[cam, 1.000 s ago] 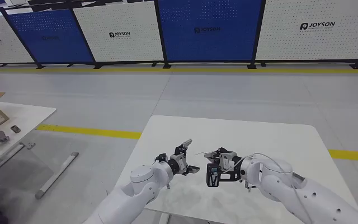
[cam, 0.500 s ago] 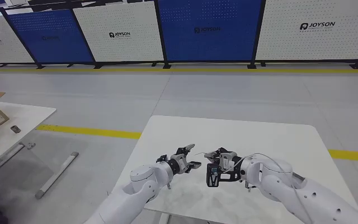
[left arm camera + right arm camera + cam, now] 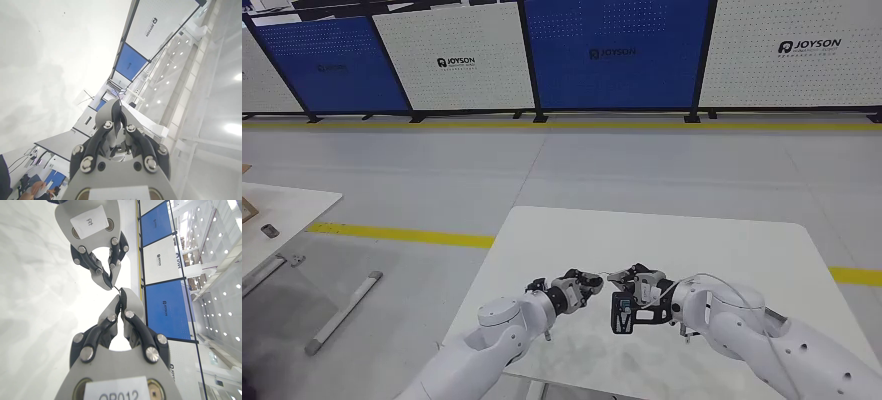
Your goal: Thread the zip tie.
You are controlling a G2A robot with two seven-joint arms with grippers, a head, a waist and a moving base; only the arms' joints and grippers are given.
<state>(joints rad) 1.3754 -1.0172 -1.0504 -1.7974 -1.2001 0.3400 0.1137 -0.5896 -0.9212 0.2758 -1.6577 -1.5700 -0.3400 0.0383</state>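
Left end effector [image 3: 111, 286] and right end effector [image 3: 121, 294] both pressed together, tip to tip, each pinching the zip tie [image 3: 117, 288] above the tabletop [image 3: 642, 230].

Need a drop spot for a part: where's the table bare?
Bare: far strip of the table beyond both tools, and its far right corner. Crowded: near middle, where left tool and right tool meet tip to tip on the zip tie.

The zip tie [image 3: 116, 288] is mostly hidden inside the left tool [image 3: 110, 285] and right tool [image 3: 121, 293].
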